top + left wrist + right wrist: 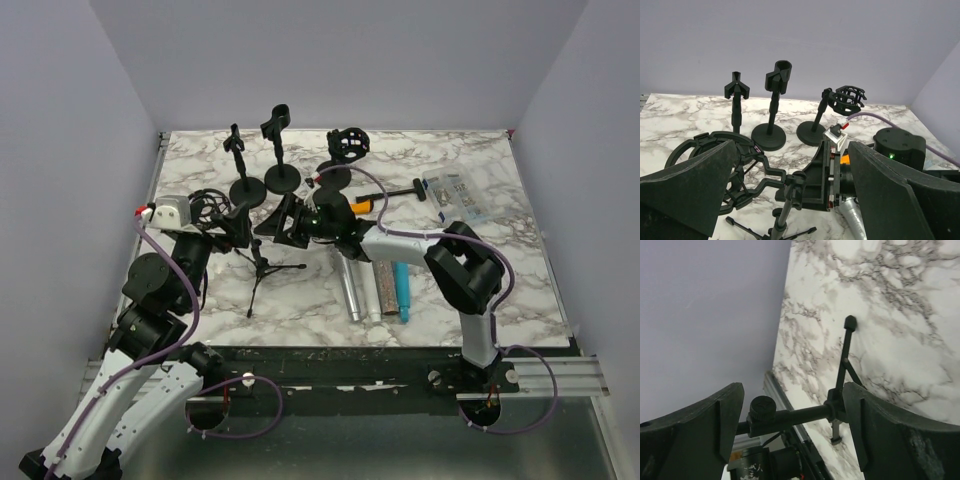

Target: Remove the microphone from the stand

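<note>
Table (500,290): marble, near edge crossed by both arms.

Tripod stand (262,268): one, left of centre. Top lost in the black clutter of both wrists in the overhead view. Cradle (705,150) on it, cut off by the left finger in the left wrist view.

Round-base stands (281,178): three, in a row along the far edge. Rightmost carries the far cradle (847,99).

Left gripper (791,150): spread wide, pinching nothing.

Right gripper (792,387): spread. Tripod stem crosses between the fingers. Cannot tell whether the hub touches the right finger.

Mics (377,290): at least three made out, silver, brown and teal. Lying side by side near the near edge at centre, apart from every stand. Exact count unclear.

Parts box (455,197): one, toward the right edge.

Orange item (366,205): one, partly behind the right arm, not identifiable.
</note>
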